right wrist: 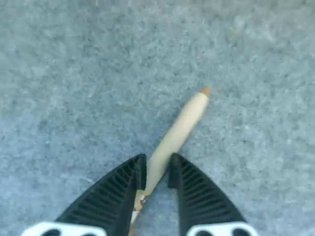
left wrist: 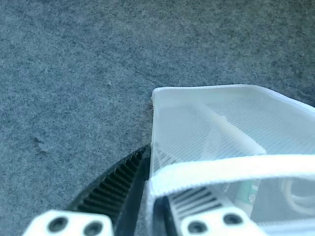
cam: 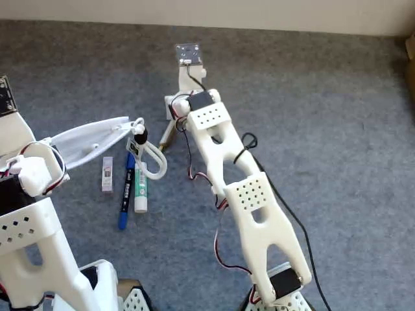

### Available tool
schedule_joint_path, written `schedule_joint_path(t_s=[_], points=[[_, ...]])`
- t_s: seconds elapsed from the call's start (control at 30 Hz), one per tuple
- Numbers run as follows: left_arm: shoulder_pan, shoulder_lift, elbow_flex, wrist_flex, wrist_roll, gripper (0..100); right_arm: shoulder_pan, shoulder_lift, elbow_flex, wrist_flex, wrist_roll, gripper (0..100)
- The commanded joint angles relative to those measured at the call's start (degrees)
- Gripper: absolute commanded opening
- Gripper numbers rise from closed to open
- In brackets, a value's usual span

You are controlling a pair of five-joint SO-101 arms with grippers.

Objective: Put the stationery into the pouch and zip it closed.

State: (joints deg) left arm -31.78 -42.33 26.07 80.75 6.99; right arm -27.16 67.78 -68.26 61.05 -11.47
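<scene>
Pouch (left wrist: 211, 118) is white see-through mesh, rim pinched by left gripper (left wrist: 150, 167). Right gripper (right wrist: 156, 160) is closing on a beige pencil (right wrist: 179, 128); high view adds a blue pen (cam: 123, 207).

No writing can be read anywhere. Near the left edge of the grey carpet (cam: 311, 97), the white-and-green tube (cam: 141, 189), the blue pen (cam: 124, 197) and the small white packet (cam: 107, 173) carry printed marks too small to make out. The pencil (right wrist: 176, 132) has a blurred patterned end.
</scene>
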Motion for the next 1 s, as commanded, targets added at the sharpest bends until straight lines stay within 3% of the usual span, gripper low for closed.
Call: schedule_joint_path(t_s=[0.0, 0.23, 0.87, 0.97], points=[[-1.1, 1.1, 0.66, -0.7, 0.35, 1, 0.84, -1.98, -3.56, -1.36, -0.18, 3.5], [-1.1, 1.1, 0.66, -0.7, 0.35, 1, 0.75, -2.68, -3.74, 1.01, 0.18, 0.5], [-1.1, 1.1, 0.66, -0.7, 0.35, 1, -1.63, -6.9, -5.41, 22.2, 22.68, 1.1], [-1.1, 1.1, 0.66, -0.7, 0.35, 1, -1.63, -6.9, -5.14, 23.96, 23.3, 6.9]])
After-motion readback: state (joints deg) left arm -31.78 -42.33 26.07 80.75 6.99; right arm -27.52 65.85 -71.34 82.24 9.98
